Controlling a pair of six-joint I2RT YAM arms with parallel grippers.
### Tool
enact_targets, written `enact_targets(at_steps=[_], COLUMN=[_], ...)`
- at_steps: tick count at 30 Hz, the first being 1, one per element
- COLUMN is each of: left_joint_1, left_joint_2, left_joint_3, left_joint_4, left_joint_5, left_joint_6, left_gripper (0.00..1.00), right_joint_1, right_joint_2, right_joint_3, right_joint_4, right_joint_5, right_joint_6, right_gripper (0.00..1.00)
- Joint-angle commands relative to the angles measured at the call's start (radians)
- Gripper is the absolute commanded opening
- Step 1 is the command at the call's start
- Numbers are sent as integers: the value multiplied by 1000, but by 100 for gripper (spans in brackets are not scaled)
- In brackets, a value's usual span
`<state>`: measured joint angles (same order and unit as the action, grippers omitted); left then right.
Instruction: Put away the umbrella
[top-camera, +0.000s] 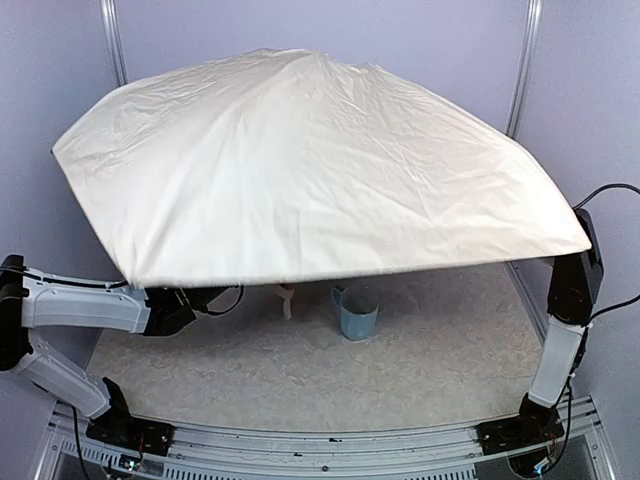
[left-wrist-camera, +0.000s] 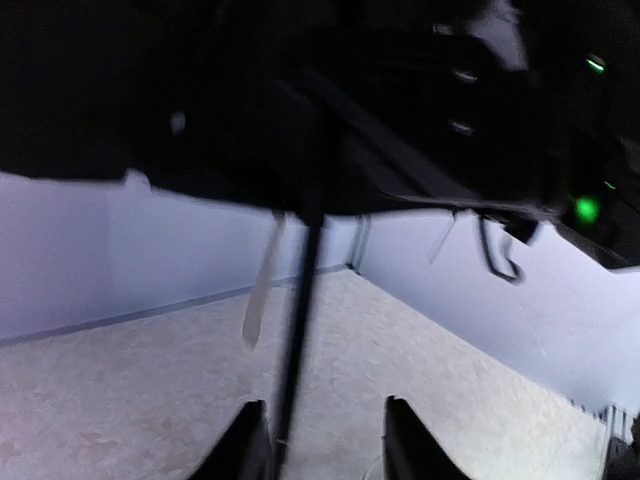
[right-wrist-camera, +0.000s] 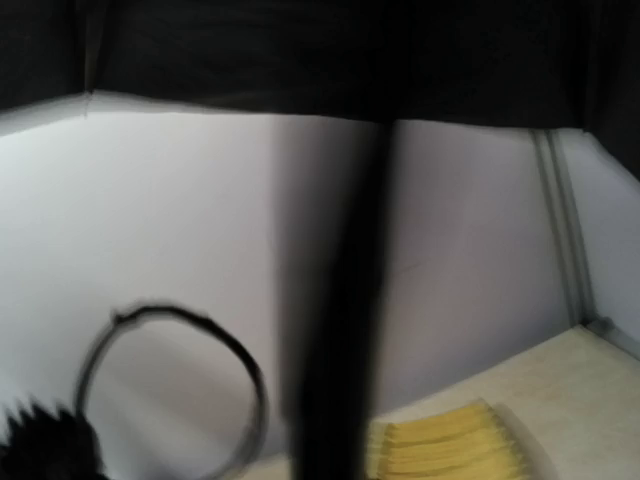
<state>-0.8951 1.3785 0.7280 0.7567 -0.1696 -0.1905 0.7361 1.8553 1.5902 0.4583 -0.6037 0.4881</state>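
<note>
over the table (top-camera: 450, 360), the umbrella (top-camera: 320, 170) stands open

Light-blue mug (top-camera: 357, 314) on the speckled table (top-camera: 420, 370); woven yellow tray (right-wrist-camera: 448, 445) near the wall (right-wrist-camera: 480, 250).

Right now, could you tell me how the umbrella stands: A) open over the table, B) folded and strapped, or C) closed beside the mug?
A: the umbrella is spread wide, its cream canopy hiding most of the table.
</note>
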Motion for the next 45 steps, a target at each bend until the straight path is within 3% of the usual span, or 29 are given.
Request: enact_targets(at_steps=[1,4,11,16,20,23,27,31,34,37,39,41,42,45], left_joint_1=[2,12,33,34,63,101,101,103,97,88,76,68,66,60], left_joint_2=[-4,31,41,-30,-88,-99,-29,44,74,95,103,101,97,77], left_joint_3=[27,53,65,51,15,-11,30,68,77,84,88,86,84,83], left_joint_4=[-23,-53,-74,-115,-132,-112,-111,-91,-66,-40,-30,-18,-11,5], left_joint_5=[250,283,174,177,147,168,249,261,283,291,293,283,275,246], left_joint_6=[-13,-5,38,128,152,130,120,95,81,69,68,51,32,-53], left_gripper=[48,53,50,50,54,65,74,75,68,51,33,7,0,0], right_joint_1=[-5,-2,-1,-2,-1,0,9,20,21,22,21,20,19,11], right_joint_2=[-4,-1,-14,-6,-1,-5,-1,-6,-13,-12,-10,-11,-12,-19], right_joint_3=[-10,-2,40,123,147,145,147,151,151,150,149,149,149,148], right_joint_4=[127,123,23,-121,-164,-154,-137,-140,-147,-150,-149,-153,-154,-153], right_joint_5=[-20,-45,-88,-113,-163,-178,-187,-199,-190,-196,-201,-198,-194,-139], right_joint_6=[-36,-39,-75,-143,-143,-126,-111,-110,-111,-106,-104,-107,-108,-97], right_gripper=[0,0,0,0,0,0,0,0,0,0,0,0,0,2])
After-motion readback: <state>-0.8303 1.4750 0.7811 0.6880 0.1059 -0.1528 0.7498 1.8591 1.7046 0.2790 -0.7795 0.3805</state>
